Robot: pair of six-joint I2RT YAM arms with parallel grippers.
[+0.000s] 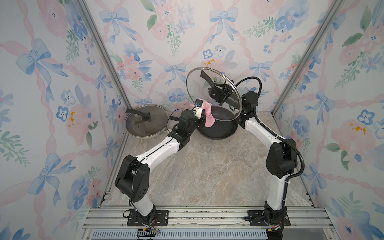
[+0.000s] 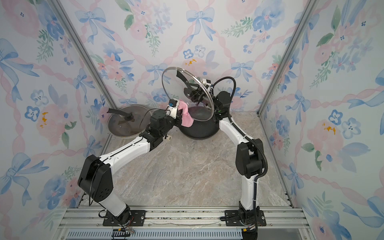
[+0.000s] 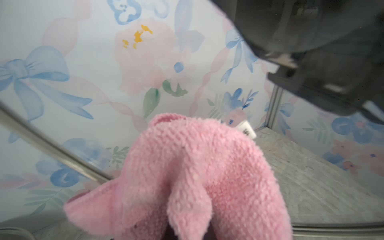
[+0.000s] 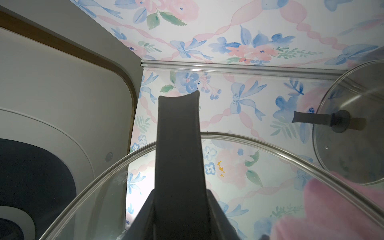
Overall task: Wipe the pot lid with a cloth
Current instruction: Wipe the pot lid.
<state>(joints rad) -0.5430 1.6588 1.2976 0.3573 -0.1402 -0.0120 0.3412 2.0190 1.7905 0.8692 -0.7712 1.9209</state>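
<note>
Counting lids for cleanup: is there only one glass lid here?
No, the right pincer holds one lid up, and a second lid rests farther left.

No legible txt, white tag (image 3: pixel 247 129) on cloth (image 3: pixel 197 176), print too blurry

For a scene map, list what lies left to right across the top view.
Flat-lying smoky glass lid with black handle → fuzzy pink cloth → right arm's black elbow joint. The raised clear glass lid and black pan overlap the cloth: left out.
</note>
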